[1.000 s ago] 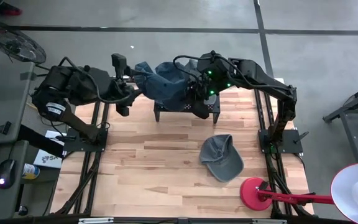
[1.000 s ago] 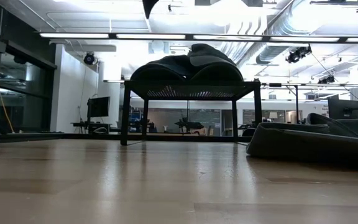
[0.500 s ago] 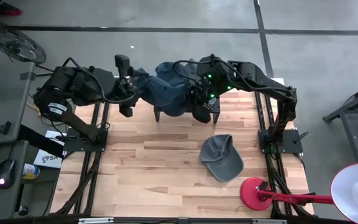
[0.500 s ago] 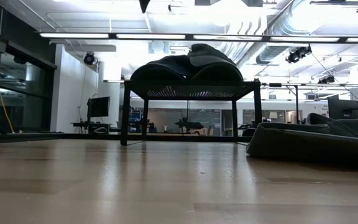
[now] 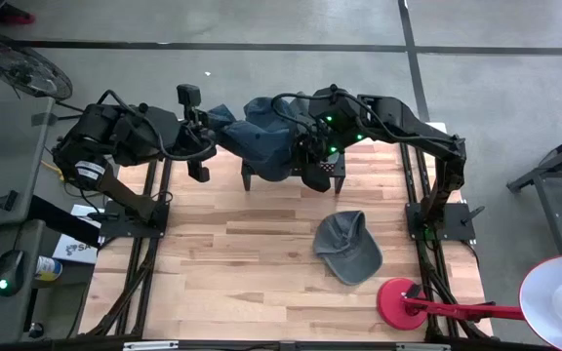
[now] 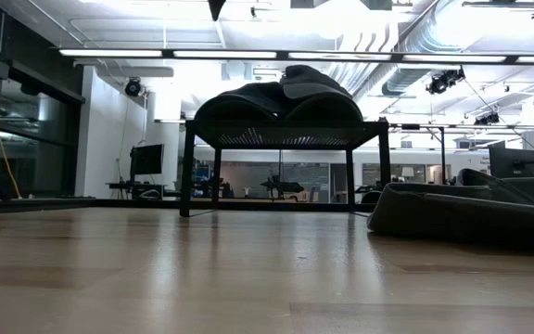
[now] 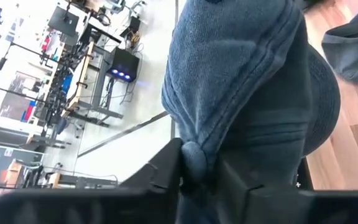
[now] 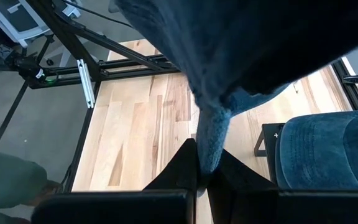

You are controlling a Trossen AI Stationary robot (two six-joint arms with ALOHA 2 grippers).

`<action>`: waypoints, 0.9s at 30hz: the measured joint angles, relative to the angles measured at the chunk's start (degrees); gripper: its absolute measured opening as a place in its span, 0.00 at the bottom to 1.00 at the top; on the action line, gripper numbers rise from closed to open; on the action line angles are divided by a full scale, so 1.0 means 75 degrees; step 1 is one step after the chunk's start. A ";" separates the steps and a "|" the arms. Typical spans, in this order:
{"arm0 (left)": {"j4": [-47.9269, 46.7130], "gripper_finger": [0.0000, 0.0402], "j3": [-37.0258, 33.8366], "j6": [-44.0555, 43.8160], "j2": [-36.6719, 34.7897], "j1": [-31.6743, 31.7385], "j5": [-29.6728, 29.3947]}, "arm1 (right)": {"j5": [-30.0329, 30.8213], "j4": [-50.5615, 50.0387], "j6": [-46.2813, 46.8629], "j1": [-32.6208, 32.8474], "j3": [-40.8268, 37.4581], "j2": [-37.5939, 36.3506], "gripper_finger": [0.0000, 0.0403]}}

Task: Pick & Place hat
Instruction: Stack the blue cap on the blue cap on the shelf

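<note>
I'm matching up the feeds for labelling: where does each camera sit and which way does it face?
High: overhead, straight down on table, both arms.
Low: table height, level across; black stand, no arm.
Left wrist: left gripper pinching blue hat.
Right wrist: right gripper pinching the blue hat.
Shared: grey hat in high and low.

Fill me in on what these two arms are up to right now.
Both arms are working on a blue hat over the small black stand at the far edge of the table. The left end effector is pinched on a fold of its fabric, and the right end effector is shut on another edge, so the hat hangs between them. A second, grey hat lies untouched on the table nearer the front.
</note>
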 joint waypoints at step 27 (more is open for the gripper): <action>-0.0205 0.06 0.0000 -0.0470 0.0000 0.0044 -0.0662 | 0.1968 -0.0568 0.0717 0.0000 0.0003 -0.0126 0.30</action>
